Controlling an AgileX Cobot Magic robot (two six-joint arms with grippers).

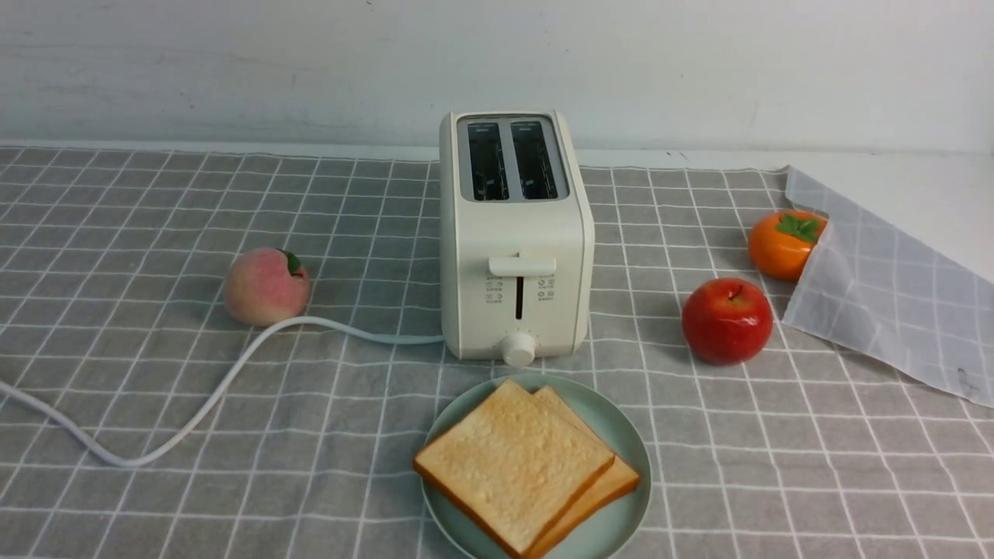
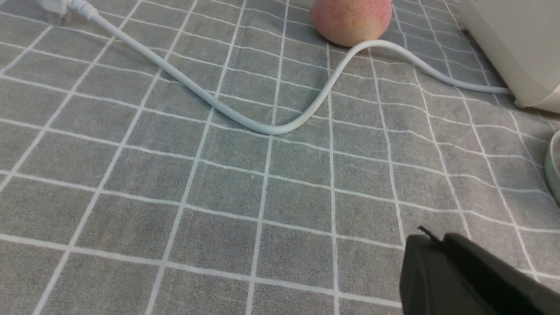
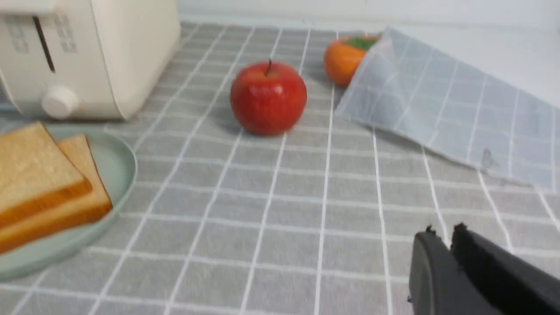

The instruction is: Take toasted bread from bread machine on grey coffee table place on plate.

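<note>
On the near edge of the grey coffee table (image 1: 155, 505), my two arms sit low and out of the front view, each seen only from its own wrist camera: the left gripper (image 2: 431, 238) has its jaws pressed together on nothing, hovering over bare cloth, and the right gripper (image 3: 442, 232) shows a thin slit between its tips, all but closed and likewise empty. Just beyond, the plate (image 1: 621, 435) carries the toasted bread (image 1: 512, 458), two slices, one lying on top of the other and slightly fanned. Behind the plate stands the bread machine (image 1: 516, 233), one unit, both slots dark and bare, its white cord (image 1: 233, 373) snaking off to my left. I judge the job done: nothing remains to lift out, and all I have left is to park the arms. Further back I count three pieces of fruit: one peach (image 1: 266, 286) on the left touching the cord, one red apple (image 1: 727, 320) on the right, one orange persimmon (image 1: 783, 243) beyond it, tucked against a single translucent checked sheet (image 1: 893, 295).
</note>
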